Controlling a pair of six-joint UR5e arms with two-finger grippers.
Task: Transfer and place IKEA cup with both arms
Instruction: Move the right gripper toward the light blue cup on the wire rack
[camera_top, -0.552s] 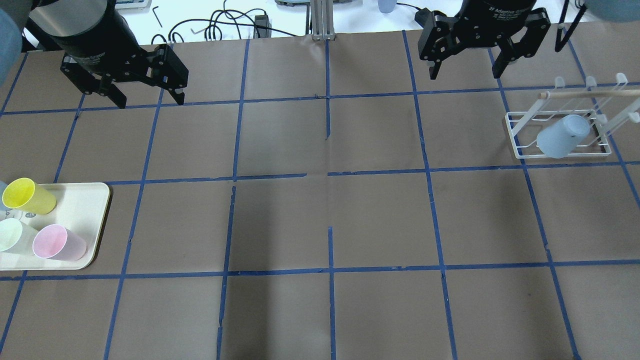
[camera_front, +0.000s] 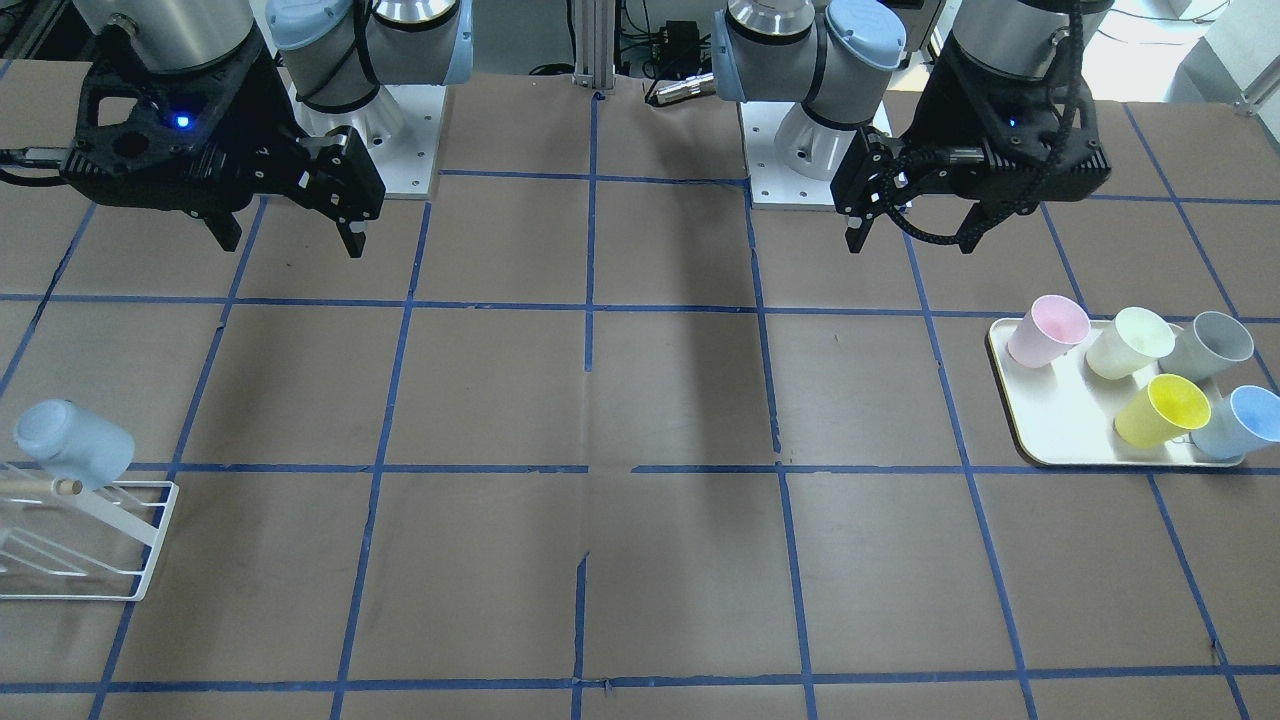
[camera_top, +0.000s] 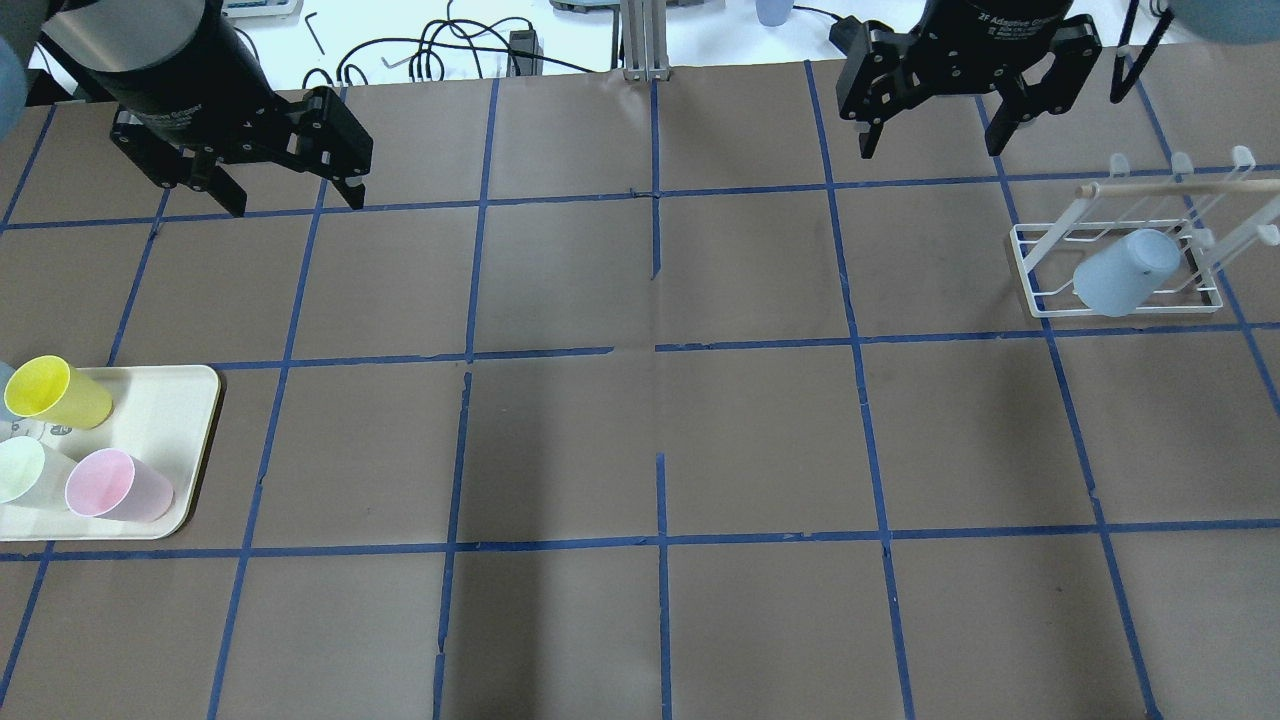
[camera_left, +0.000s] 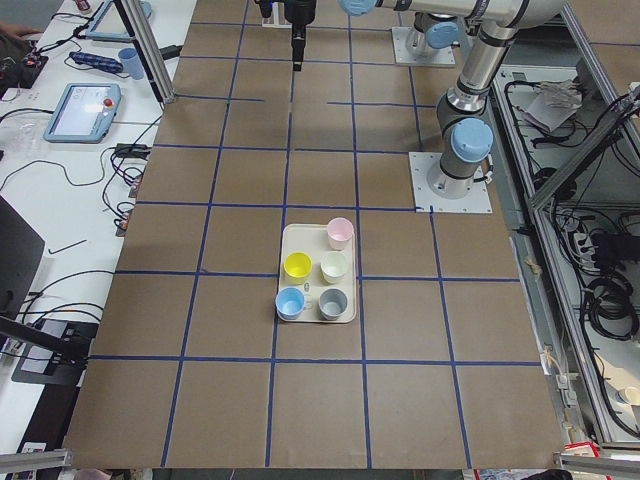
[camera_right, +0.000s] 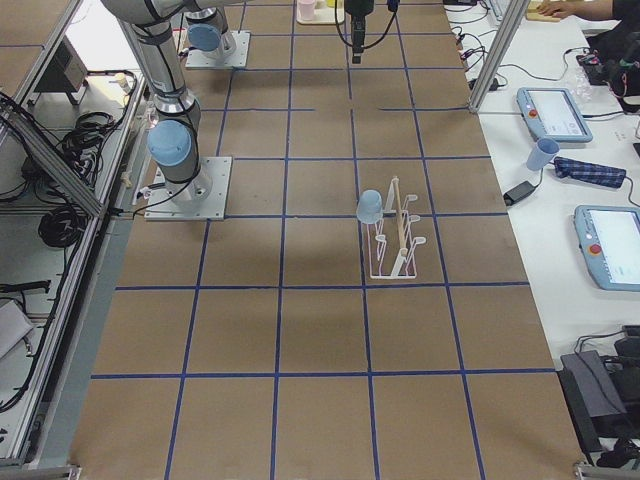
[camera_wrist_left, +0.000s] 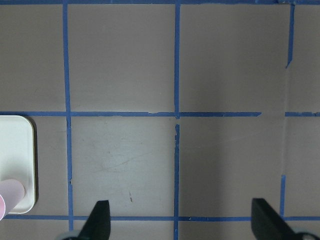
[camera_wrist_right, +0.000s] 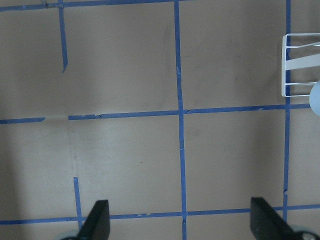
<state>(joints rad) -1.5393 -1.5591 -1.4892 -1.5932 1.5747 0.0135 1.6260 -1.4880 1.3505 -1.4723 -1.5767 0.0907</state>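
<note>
**Both claws released, blue cup waiting on the rack**

The cream tray (camera_front: 1060, 425) at my left end of the table holds five upright cups. The pink cup (camera_front: 1045, 332), pale green cup (camera_front: 1128, 343) and grey cup (camera_front: 1210, 345) stand in the row nearer my base. The yellow cup (camera_front: 1165, 410) and a brighter blue cup (camera_front: 1235, 420) stand in the row behind them. The white wire rack (camera_top: 1040, 290) at my right end carries only the IKEA cup (camera_top: 1125, 272).

Against the overhead frame from a moment ago, my left gripper (camera_top: 297, 210) has drifted a little toward my left. My right gripper (camera_top: 931, 150) has barely shifted. The tray, the rack and every cup lie as they did.

The IKEA cup sits tipped on the rack, not upright. In the front-facing view its closed base is uppermost and its body slants down into the rack's frame, so its long axis leans. I cannot see its mouth.

Both claws are spread wide with nothing between the fingers. They hang above the taped brown table, close to my base and well apart from the cup.
</note>
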